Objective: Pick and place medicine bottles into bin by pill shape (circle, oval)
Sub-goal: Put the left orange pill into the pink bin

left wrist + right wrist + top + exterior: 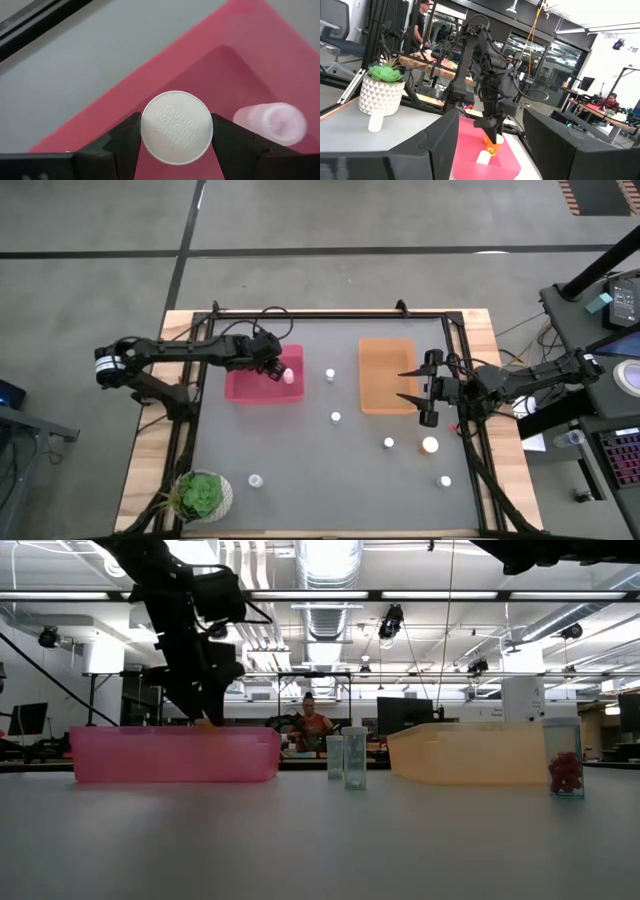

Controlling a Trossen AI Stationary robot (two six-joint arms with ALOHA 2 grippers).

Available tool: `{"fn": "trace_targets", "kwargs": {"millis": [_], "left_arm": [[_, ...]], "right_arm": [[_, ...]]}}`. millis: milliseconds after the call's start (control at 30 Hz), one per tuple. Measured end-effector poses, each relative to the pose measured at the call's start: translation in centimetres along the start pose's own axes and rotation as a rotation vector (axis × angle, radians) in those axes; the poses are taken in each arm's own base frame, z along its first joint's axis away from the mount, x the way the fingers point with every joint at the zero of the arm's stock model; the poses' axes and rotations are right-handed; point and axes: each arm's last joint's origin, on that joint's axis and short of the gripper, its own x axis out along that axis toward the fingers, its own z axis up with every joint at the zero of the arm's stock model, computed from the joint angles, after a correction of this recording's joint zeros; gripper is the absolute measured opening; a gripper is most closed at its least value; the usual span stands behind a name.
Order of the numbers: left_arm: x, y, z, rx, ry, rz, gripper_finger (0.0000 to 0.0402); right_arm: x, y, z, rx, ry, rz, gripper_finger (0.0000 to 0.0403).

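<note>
White-capped bottle [176, 127] sits clamped in left tool [175, 137] above pink bin [240, 65].

Bottle cap [176, 127]: embossed "CAUTION NOT CHILD RESISTANT".

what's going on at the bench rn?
The left gripper is over the pink bin, shut on a white-capped bottle. One bottle already lies in that bin. The right gripper waits open at the orange bin, which looks empty. Several more bottles, such as one near the table's middle, are still on the table.
</note>
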Motion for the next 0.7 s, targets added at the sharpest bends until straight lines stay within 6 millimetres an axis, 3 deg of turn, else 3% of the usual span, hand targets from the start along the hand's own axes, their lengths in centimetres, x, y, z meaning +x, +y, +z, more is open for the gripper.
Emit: {"fn": "trace_targets", "kwargs": {"millis": [367, 700], "left_arm": [[1.9, -0.5, 0.3, -0.012, -0.002, 0.017, 0.0196], [2.3, -0.5, 0.4, -0.001, -0.015, 0.061, 0.0196]], "right_arm": [[0.0, 0.0, 0.0, 0.000, 0.001, 0.000, 0.0215], [0.0, 0.0, 0.0, -0.001, 0.002, 0.001, 0.0215]]}}
